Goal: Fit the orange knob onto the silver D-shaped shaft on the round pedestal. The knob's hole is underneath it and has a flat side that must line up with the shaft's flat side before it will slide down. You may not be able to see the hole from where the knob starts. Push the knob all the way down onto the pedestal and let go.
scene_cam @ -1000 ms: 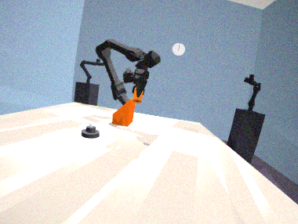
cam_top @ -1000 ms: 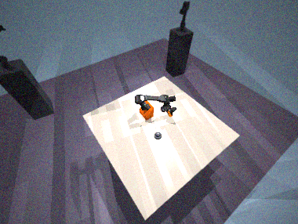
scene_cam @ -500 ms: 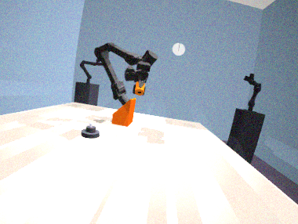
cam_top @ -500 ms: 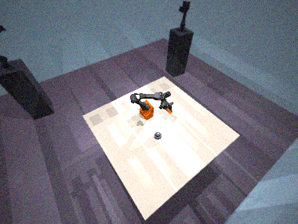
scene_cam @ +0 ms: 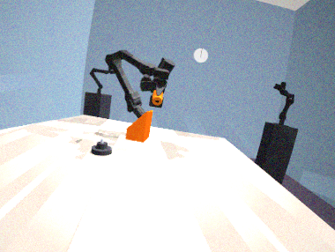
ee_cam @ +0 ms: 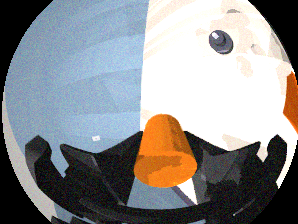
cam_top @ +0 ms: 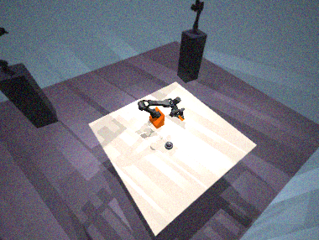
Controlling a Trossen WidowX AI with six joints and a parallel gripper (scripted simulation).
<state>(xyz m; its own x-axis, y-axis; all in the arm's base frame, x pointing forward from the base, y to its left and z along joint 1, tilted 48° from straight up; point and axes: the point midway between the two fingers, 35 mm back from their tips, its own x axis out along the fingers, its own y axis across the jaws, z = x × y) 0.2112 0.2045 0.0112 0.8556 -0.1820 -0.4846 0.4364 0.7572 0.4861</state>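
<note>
The orange knob (cam_top: 180, 117) (scene_cam: 157, 98) (ee_cam: 164, 150) is held in the air, tilted over; a dark hole shows in its end facing the exterior camera. My gripper (cam_top: 180, 116) (scene_cam: 157, 100) (ee_cam: 162, 135) is shut on the knob, one finger on each side of it in the wrist view. The dark round pedestal (cam_top: 169, 145) (scene_cam: 101, 151) (ee_cam: 225, 48) stands on the table away from the knob, with the small silver shaft (scene_cam: 101, 140) (ee_cam: 216, 35) upright on it. The shaft's flat side cannot be made out.
An orange wedge-shaped block (cam_top: 157, 121) (scene_cam: 139, 129) (ee_cam: 292, 102) stands by the arm's base, between the held knob and the pedestal in the exterior view. The pale table (cam_top: 201, 164) (scene_cam: 145, 198) carries them. Dark pillars (cam_top: 191, 56) (scene_cam: 278, 147) with other arms stand beyond it.
</note>
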